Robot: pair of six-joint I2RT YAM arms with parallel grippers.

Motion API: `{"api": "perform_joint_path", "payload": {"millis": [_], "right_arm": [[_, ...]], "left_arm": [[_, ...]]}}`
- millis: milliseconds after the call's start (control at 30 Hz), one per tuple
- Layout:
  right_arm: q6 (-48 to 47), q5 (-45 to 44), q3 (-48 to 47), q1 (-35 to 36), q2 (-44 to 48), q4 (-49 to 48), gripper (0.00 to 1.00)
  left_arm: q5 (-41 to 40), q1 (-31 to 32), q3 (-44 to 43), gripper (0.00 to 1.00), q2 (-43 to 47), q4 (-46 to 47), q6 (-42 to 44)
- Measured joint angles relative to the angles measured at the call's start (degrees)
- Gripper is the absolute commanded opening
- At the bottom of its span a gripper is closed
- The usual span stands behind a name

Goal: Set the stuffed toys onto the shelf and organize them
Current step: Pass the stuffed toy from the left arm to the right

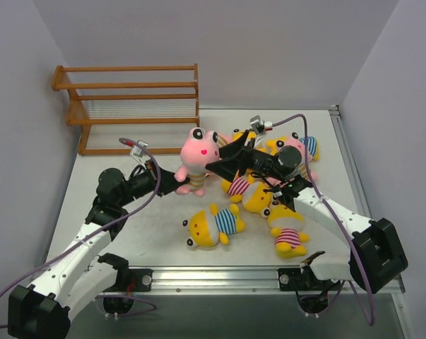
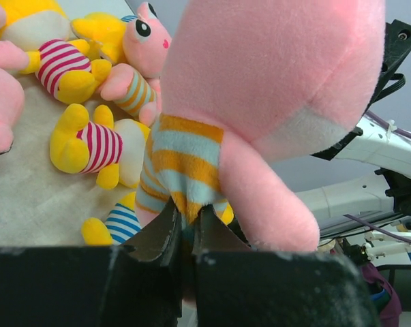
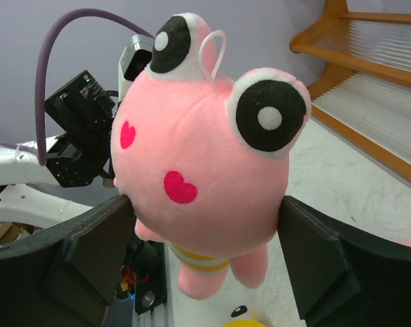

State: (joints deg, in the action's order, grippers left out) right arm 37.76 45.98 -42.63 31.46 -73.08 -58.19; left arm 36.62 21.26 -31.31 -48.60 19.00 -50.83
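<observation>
A pink stuffed toy (image 1: 198, 152) in a tan-striped shirt hangs upright above the table, mid-left. My left gripper (image 1: 176, 185) is shut on the back of its shirt (image 2: 187, 218). My right gripper (image 1: 214, 159) is open wide around the toy's head (image 3: 205, 177), one finger (image 3: 89, 252) at the left cheek and the other at the right, both at the fur. Other stuffed toys lie on the table: a yellow one in blue stripes (image 1: 216, 224), a yellow one in pink stripes (image 1: 287, 236), and a pile (image 1: 269, 162) partly hidden by the right arm. The wooden shelf (image 1: 138, 106) stands at the back left.
Grey walls close in the table on the left, back and right. A metal rail (image 1: 220, 272) runs along the near edge between the arm bases. The shelf (image 3: 369, 61) rises close behind the held toy in the right wrist view. More toys (image 2: 89, 146) lie beyond the left gripper.
</observation>
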Motion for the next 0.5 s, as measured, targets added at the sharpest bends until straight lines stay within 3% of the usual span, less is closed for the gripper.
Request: {"api": "perform_joint_path", "payload": {"millis": [67, 100, 200, 233, 300, 367, 500], "right_arm": [[0.6, 0.7, 0.0, 0.1, -0.7, -1.1, 0.61], [0.8, 1.0, 0.0, 0.1, -0.9, -1.4, 0.43], [1.2, 1.3, -0.2, 0.2, -1.0, -1.7, 0.18], [1.2, 1.5, -0.4, 0.2, -1.0, -1.6, 0.05], [0.8, 1.7, -1.0, 0.2, -0.9, -0.9, 0.0], [0.2, 1.4, -1.6, 0.3, -0.7, 0.9, 0.0], [-2.6, -0.9, -4.2, 0.5, 1.0, 9.0, 0.0]], "left_arm": [[0.4, 0.0, 0.0, 0.02, -0.7, 0.4, 0.0], [0.6, 0.0, 0.0, 0.02, -1.0, 0.6, 0.0], [1.0, 0.0, 0.0, 0.13, -1.3, 0.5, 0.2], [1.0, 0.0, 0.0, 0.24, -1.2, 0.4, 0.5], [0.8, 0.0, -0.3, 0.37, -1.0, -0.7, 1.3], [0.0, 0.0, -0.7, 0.53, -0.2, -2.8, 2.8], [-4.1, 0.0, -2.7, 0.73, 3.4, -10.8, 7.4]]}}
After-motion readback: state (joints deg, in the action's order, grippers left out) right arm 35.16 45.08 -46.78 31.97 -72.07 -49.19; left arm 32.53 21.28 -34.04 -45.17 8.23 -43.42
